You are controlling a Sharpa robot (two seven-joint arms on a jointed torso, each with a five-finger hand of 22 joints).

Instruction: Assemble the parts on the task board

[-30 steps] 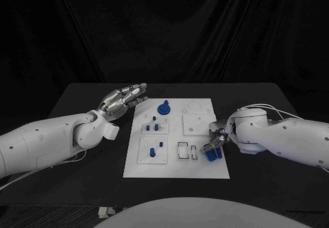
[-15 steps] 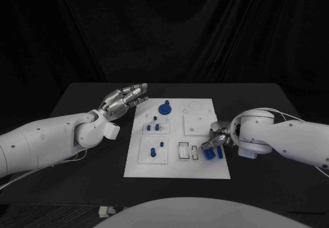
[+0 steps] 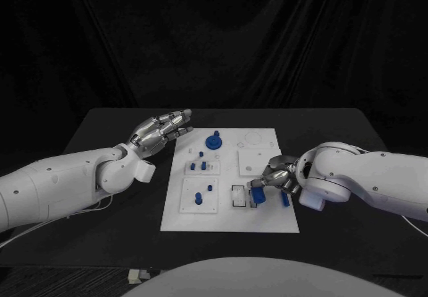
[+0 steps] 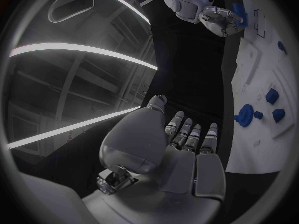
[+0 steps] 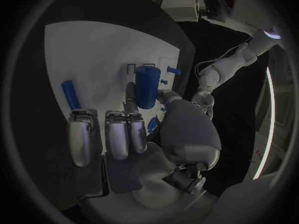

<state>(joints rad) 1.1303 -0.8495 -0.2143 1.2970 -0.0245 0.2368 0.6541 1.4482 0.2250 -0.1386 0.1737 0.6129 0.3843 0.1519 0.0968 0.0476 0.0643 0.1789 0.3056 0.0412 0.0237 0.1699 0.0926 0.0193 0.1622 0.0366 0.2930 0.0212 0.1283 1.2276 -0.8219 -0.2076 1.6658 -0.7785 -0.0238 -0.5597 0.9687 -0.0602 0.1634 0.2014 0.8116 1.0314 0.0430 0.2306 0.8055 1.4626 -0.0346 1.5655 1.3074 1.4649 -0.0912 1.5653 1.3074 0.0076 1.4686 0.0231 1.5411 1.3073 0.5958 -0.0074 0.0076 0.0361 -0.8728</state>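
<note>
The white task board (image 3: pixel 230 213) lies in the middle of the table. My right hand (image 3: pixel 273 178) is over its near right part and pinches a blue cylinder (image 3: pixel 256 195) (image 5: pixel 147 87) level between thumb and fingers, just above the rectangular slots (image 3: pixel 239 195). A thinner blue peg (image 3: pixel 284 198) (image 5: pixel 70 94) lies on the board close to its right edge. My left hand (image 3: pixel 162 130) (image 4: pixel 181 149) hovers off the board's far left corner, fingers straight and apart, holding nothing. A blue knob (image 3: pixel 213 142) and small blue pegs (image 3: pixel 201 166) stand in the board.
Another blue peg (image 3: pixel 198 198) stands in the near left block of the board. Bare black table (image 3: pixel 116 124) runs around the board on all sides. The left forearm (image 3: pixel 62 182) lies along the table's left side.
My right hand has moved left from the board's right edge toward the slots, carrying the blue cylinder. The thinner peg now lies by itself near the right edge. The left hand has stayed still.
</note>
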